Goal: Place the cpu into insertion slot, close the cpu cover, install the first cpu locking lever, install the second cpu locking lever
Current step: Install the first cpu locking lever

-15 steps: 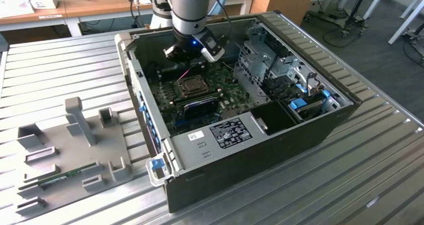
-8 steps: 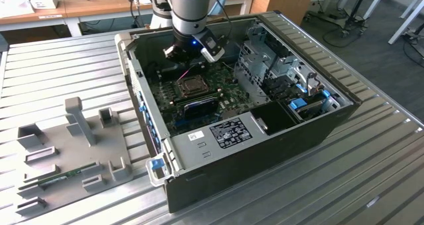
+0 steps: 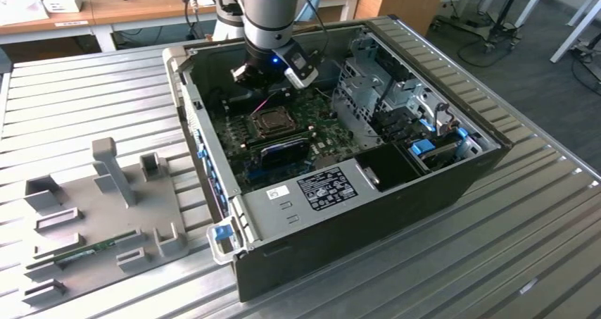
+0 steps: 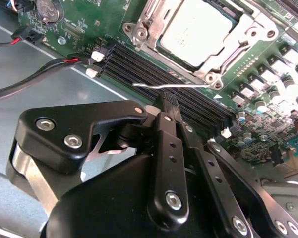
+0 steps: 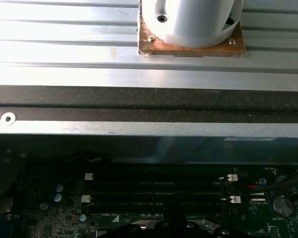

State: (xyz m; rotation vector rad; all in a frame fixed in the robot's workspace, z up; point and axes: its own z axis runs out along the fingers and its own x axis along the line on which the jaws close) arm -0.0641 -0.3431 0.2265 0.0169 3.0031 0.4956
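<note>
Pincer (image 4: 164,101) closed, just beside the loose locking lever (image 4: 153,85).
We see the lever lying crosswise to the pincer; the cpu (image 4: 198,29) sits beyond it, under the shut cover (image 4: 250,29).

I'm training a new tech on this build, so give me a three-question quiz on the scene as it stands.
1. True or false: the cpu lies under the lowered cpu cover.
2. Which is nearest the gripper? A) the locking lever B) the coin battery C) the gray fixture
3. Fill in: the black memory slots hold ___ modules.
Key: 1 true; 2 A; 3 no.
</note>
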